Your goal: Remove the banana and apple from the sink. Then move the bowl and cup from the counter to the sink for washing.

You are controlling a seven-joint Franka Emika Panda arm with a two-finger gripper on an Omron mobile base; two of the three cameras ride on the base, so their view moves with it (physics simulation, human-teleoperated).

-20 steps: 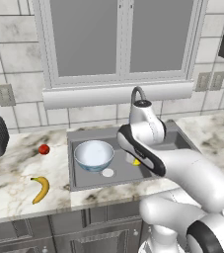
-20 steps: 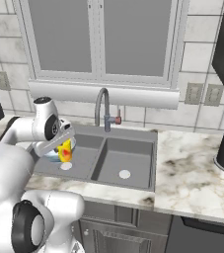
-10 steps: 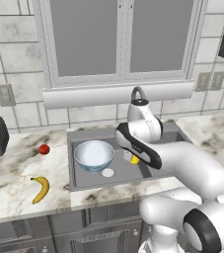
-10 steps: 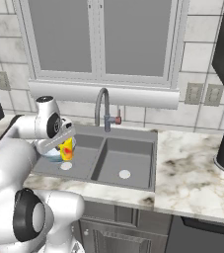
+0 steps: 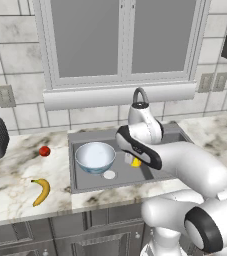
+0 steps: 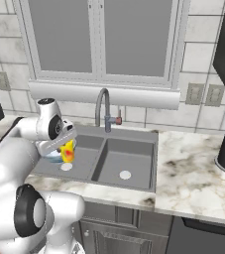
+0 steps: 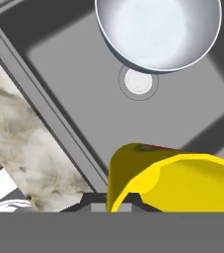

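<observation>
Last step was in hand: cup (image 7: pixel 177 180) going into the sink (image 5: pixel 85 182). Banana (image 5: pixel 41 191) and apple (image 5: pixel 44 151) were already out, both lying on the counter (image 5: pixel 10 200) to the left of the basin, apple nearer the wall, banana nearer the front edge, well apart from each other. Bowl (image 5: pixel 95 156) was already in the left basin, upright, just behind the white drain.

Gripper (image 6: pixel 64 149) was over the same left basin, jaws clamped on the cup. From the right base view the cup hung well above the basin floor, beside the bowl, toward the divider side. It wasn't touching the floor yet; it looked well clear of it.

Cup looked yellow, with a red-orange mark on its side, taller than wide. In the hand view it sat tilted, open mouth showing, red edge just visible at its upper rim. The bowl's pale inside sat at the top of that view, the drain between bowl and cup.

Next move, as a judgement: lower the rest of the way onto bare basin floor, keep off the bowl's rim, then part the jaws and lift straight out. Risk: the tilted cup tipping over or knocking the bowl on release.
</observation>
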